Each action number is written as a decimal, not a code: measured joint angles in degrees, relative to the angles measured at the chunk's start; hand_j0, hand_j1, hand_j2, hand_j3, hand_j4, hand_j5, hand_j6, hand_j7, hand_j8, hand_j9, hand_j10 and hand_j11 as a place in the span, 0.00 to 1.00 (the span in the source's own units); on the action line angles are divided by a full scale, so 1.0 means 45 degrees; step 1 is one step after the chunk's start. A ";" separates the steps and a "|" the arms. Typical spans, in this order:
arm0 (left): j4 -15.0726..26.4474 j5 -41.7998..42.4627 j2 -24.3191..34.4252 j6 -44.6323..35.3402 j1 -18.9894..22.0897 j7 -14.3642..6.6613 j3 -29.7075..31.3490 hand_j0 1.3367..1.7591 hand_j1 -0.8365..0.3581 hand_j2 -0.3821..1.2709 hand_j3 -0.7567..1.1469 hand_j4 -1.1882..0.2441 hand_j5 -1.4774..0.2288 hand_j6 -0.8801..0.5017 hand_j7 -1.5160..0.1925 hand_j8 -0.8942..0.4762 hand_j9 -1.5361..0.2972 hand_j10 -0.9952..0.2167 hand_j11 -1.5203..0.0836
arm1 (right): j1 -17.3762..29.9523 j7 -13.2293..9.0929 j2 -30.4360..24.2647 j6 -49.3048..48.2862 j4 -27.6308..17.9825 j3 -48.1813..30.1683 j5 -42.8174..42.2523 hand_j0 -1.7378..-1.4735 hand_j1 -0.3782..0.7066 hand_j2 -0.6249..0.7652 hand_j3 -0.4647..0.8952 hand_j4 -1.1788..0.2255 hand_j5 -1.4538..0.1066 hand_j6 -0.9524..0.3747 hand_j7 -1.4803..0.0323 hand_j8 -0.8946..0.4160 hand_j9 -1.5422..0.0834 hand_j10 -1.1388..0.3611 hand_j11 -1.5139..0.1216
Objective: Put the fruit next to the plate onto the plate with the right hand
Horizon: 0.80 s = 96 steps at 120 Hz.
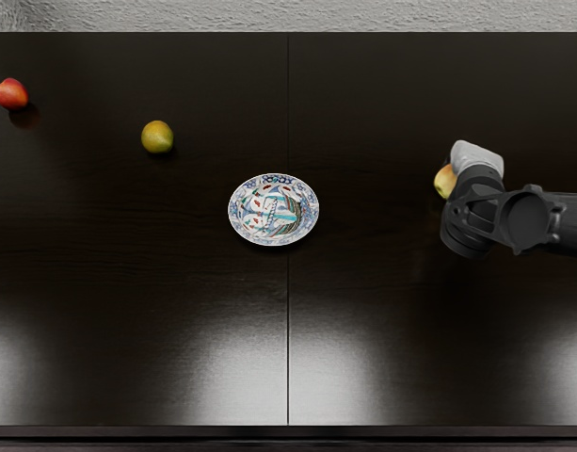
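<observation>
A patterned blue, white and red plate (273, 209) lies at the middle of the dark table. To its right, a yellow fruit with a reddish blush (444, 181) shows only partly, because my right hand (469, 169) covers its right side. The right arm comes in from the right edge, with its dark forearm just below and right of that fruit. I cannot see how the hand sits around the fruit, or whether the fruit rests on the table. The left arm is out of view.
A yellow-green fruit (157, 137) lies up and to the left of the plate. A red fruit (10, 93) sits near the far left edge. The table (288, 339) has a seam running down its middle.
</observation>
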<state>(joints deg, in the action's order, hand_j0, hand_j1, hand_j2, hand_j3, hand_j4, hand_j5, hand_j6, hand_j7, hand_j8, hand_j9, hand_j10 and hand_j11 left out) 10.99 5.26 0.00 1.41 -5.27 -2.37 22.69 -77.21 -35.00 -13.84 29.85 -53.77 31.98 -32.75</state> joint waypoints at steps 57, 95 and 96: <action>-0.0001 -0.0002 0.0000 0.0000 -0.0099 0.0000 -0.0006 0.76 0.76 0.26 0.40 0.67 0.69 0.47 0.71 0.48 0.67 0.63 0.76 | -0.1262 0.0002 -0.1575 0.0100 -0.2936 -0.0686 0.0020 0.33 0.49 0.40 0.34 0.53 0.46 0.48 0.51 0.38 0.50 0.41 0.48; -0.0035 -0.0003 0.0000 0.0000 -0.0059 0.0000 -0.0045 0.76 0.76 0.26 0.40 0.67 0.69 0.47 0.71 0.48 0.67 0.63 0.76 | -0.1874 0.0004 -0.1861 0.0046 -0.4073 -0.1699 0.0110 0.32 0.50 0.43 0.34 0.53 0.46 0.47 0.51 0.37 0.50 0.40 0.48; -0.0037 -0.0002 0.0000 0.0000 -0.0059 0.0000 -0.0046 0.76 0.76 0.26 0.40 0.67 0.69 0.47 0.71 0.48 0.67 0.63 0.76 | -0.1890 0.0004 -0.1860 0.0045 -0.4095 -0.1710 0.0115 0.32 0.50 0.43 0.34 0.53 0.46 0.47 0.51 0.37 0.50 0.40 0.48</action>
<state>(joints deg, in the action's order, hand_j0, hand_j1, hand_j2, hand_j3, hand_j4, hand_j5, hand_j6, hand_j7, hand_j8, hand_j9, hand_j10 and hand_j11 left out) 10.82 5.25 0.00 1.41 -5.54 -2.37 22.48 -85.71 -34.99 -22.21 30.05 -72.20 24.29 -32.23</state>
